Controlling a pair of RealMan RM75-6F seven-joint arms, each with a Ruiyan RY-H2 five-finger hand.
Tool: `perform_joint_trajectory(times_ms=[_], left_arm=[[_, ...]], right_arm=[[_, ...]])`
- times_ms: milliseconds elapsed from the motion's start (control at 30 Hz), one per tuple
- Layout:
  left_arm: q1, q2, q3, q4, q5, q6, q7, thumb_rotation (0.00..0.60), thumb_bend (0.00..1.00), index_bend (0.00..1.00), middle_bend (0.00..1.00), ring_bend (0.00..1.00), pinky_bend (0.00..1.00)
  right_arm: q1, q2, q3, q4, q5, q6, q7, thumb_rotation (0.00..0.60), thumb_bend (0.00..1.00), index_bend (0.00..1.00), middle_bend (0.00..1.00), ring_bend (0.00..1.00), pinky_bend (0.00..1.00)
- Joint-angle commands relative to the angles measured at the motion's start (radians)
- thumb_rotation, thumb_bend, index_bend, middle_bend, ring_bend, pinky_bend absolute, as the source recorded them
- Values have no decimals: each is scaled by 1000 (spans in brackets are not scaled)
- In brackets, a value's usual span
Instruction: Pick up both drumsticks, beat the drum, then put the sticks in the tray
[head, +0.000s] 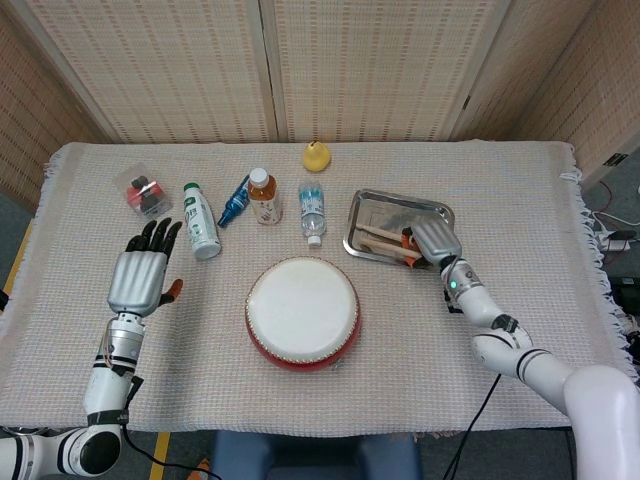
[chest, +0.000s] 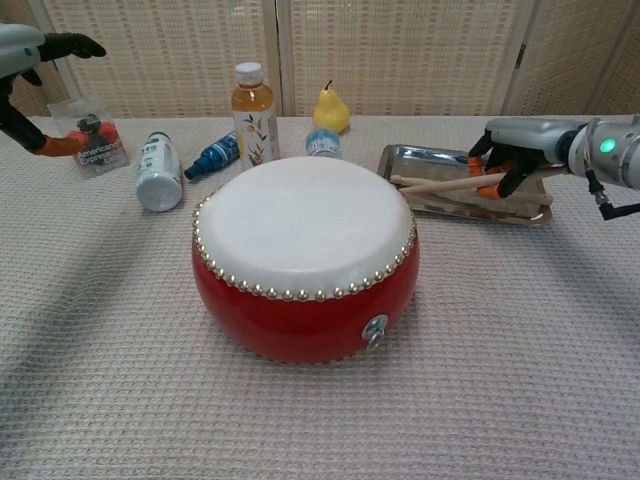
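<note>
Left robot hand (head: 140, 278) raised clear of the worktop, palm down, dark fingers (head: 153, 235) spread forward, holding nothing. Right robot hand (head: 436, 243) reached forward and lowered, forearm stretched out, fingers (chest: 497, 172) curled around a drumstick (chest: 440, 184).

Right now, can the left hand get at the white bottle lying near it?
Probably yes. The left hand is open and holds nothing, and the white bottle lies just ahead of it and to its right on the cloth, with bare cloth between them. The blue bottle lies beyond it, not in the path.
</note>
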Motion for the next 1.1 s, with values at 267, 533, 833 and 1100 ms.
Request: perform_joint_trajectory(times_ms=[267, 533, 833, 1100], left_arm=[[11, 6, -5, 8, -5, -16, -11, 600, 302, 0, 0, 0, 185], [15, 10, -12, -2, -1, -18, -12, 600, 301, 0, 0, 0, 184], [22, 14, -15, -6, -2, -21, -13, 600, 301, 0, 0, 0, 182], [31, 32, -13, 1, 23, -24, -24, 600, 302, 0, 0, 0, 182]], right_arm=[[-4, -21, 7, 62, -11, -3, 5, 600, 455, 614, 581, 509, 779], [-9, -27, 25, 76, 9, -8, -16, 600, 319, 448, 470, 343, 594], [-5, -37, 44, 85, 51, -33, -76, 600, 138, 298, 379, 224, 456], [-36, 45, 80, -47, 48, 64, -76, 600, 133, 318, 375, 225, 453]])
